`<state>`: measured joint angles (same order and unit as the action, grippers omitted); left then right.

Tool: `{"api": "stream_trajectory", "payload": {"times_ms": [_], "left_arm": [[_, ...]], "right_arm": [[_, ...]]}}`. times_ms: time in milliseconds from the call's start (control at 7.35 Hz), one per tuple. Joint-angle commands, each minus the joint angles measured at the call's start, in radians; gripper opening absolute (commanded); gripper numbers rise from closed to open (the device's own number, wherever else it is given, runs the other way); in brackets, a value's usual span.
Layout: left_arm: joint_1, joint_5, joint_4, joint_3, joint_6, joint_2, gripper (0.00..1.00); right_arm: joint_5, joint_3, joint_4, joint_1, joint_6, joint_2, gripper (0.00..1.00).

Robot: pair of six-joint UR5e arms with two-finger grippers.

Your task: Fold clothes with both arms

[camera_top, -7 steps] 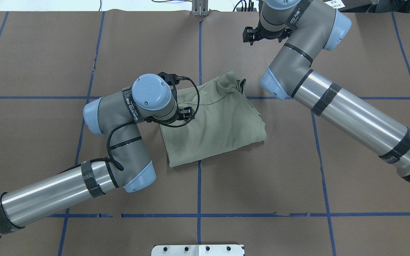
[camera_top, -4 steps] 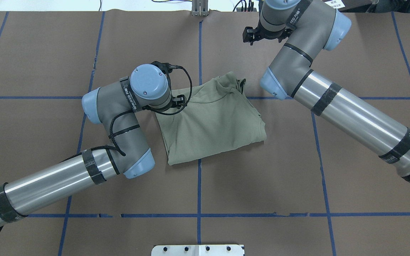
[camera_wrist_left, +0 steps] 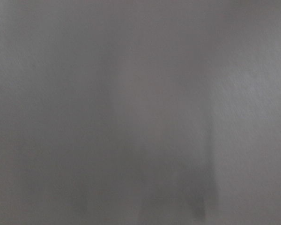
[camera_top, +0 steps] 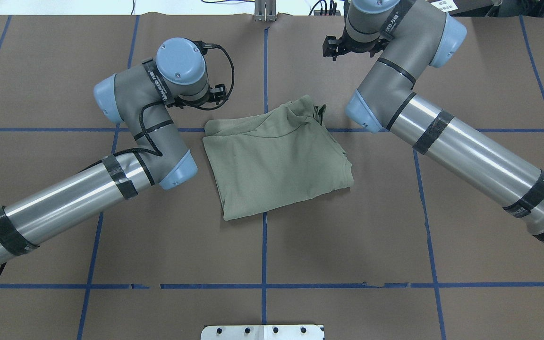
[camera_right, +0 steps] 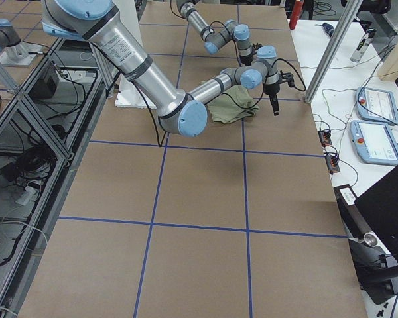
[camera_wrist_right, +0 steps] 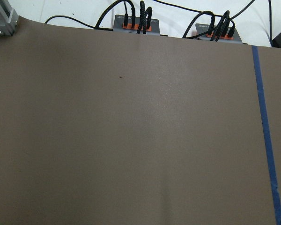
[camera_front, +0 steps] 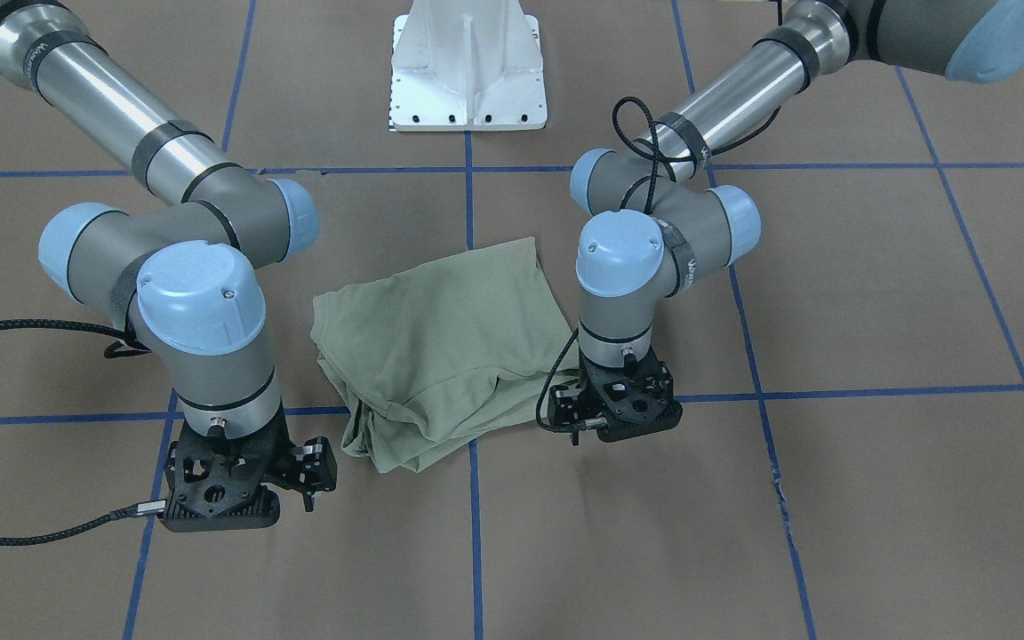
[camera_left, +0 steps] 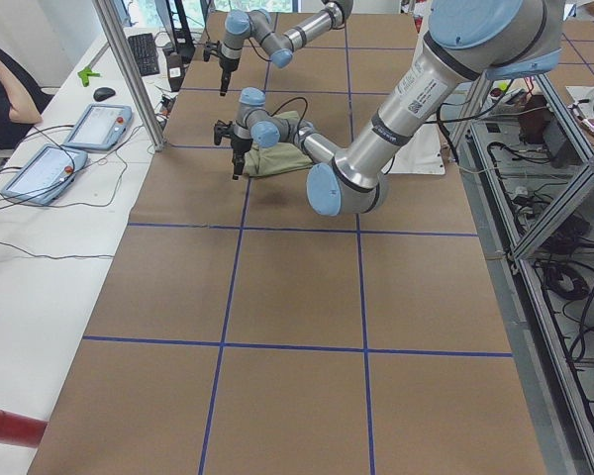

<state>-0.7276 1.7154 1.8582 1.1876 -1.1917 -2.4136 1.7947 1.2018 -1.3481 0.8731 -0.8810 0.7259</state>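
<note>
Flanking the folded shirt (camera_top: 276, 165) on the desk (camera_top: 347, 236), the left tool (camera_front: 616, 411) and right tool (camera_front: 241, 484) hang near it without touching it; both are wide open.

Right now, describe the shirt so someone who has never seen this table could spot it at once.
On the brown table gridded with blue tape, look near the middle, between the left arm and the right arm. There lies a sage-green shirt, folded into a rough rectangle. It is the only soft, green thing there.
</note>
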Motion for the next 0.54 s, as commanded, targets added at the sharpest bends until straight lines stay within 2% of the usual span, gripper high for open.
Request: {"api": "stream_trajectory", "payload": {"times_ms": [0,136,272,408], "left_arm": [[-0.077,0.108,0.000,0.027,0.133,0.002,1.00],[-0.123,0.190,-0.010,0.096,0.221,0.034,1.00],[-0.177,0.251,-0.019,0.194,0.312,0.110,1.00],[-0.226,0.297,-0.019,0.301,0.425,0.217,1.00]], "right_arm": [[0.085,-0.001,-0.009,0.015,0.014,0.007,1.00],[0.173,-0.004,-0.016,0.056,0.052,0.013,1.00],[0.275,0.001,-0.060,0.122,0.147,0.027,1.00],[0.319,0.016,-0.106,0.185,0.263,0.056,1.00]]}}
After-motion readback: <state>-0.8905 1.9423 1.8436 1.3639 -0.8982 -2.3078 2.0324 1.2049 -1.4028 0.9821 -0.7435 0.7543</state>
